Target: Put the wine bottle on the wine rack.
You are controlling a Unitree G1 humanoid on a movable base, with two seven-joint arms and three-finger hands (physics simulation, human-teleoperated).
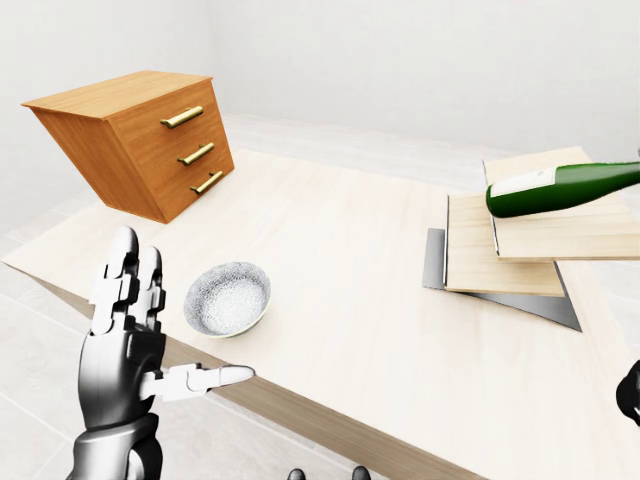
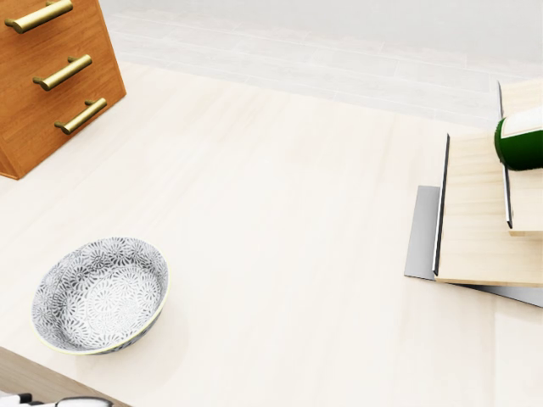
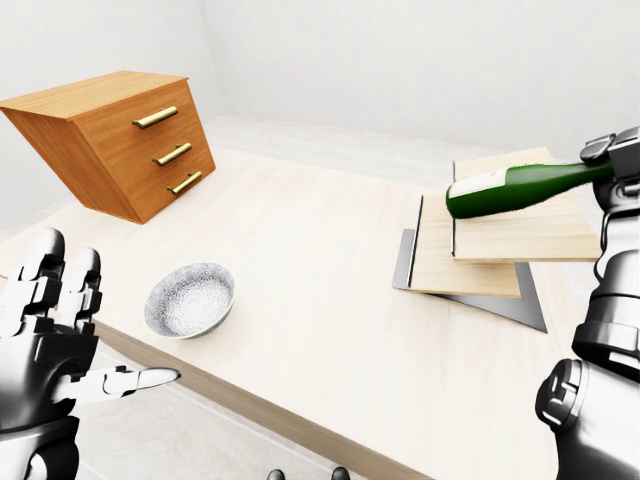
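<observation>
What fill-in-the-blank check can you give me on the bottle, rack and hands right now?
1. The wine bottle is held lying ___ over the wine rack.
2. The right hand grips the bottle at its ___ end.
3. The left hand is open and holds ___.
4. The patterned bowl is ___.

Missing: sideways; neck; nothing; empty

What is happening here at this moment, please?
The humanoid robot is carrying a green wine bottle in its right hand, held on its side by the neck end, above the stepped wooden wine rack at the right of the table. The bottle is not yet set down. The left hand is free, its fingers spread open near the table's near edge, beside a patterned bowl. A small wooden drawer chest stands at the table's far left.
</observation>
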